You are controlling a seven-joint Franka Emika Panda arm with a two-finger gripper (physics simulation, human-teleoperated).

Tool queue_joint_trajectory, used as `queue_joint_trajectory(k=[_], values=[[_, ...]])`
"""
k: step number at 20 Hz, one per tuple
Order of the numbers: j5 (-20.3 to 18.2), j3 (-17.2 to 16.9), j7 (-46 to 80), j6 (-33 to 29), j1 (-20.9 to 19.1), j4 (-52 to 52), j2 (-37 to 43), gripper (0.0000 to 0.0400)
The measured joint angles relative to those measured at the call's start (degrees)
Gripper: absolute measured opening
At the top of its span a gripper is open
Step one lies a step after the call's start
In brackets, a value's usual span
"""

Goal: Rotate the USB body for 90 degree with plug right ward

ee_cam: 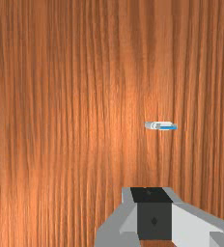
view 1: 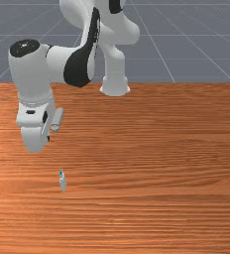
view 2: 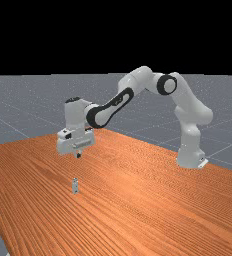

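Hanging over the surface, tool: fingertips pressed together. Below it and apart, one USB, pale grey and white, partly blue, is placed on the surface, standing upright on its end, and is seen in the front view's left half.

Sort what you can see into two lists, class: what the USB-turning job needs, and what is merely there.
Part of the job:
- USB, the thing to turn
- gripper, above the table
- arm, which carries the gripper

Merely there:
- table, under the USB
- grey floor, beyond the table
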State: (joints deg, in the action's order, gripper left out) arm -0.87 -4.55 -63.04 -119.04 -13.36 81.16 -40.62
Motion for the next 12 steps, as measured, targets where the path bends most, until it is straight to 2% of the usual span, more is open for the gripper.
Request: queue_joint_trajectory(k=[2,3,6,12], values=[[-0.07,0.23,0.71,7.96,0.05,-16.40,-9.05,0.0000],[-0.48,0.52,0.50,2.01,0.16,-9.41,-5.77,0.0000],[-0.54,0.76,1.30,11.66,0.04,-30.05,-17.26,0.0000],[-0.51,0.79,1.49,8.17,0.05,-30.96,-22.32,0.0000]])
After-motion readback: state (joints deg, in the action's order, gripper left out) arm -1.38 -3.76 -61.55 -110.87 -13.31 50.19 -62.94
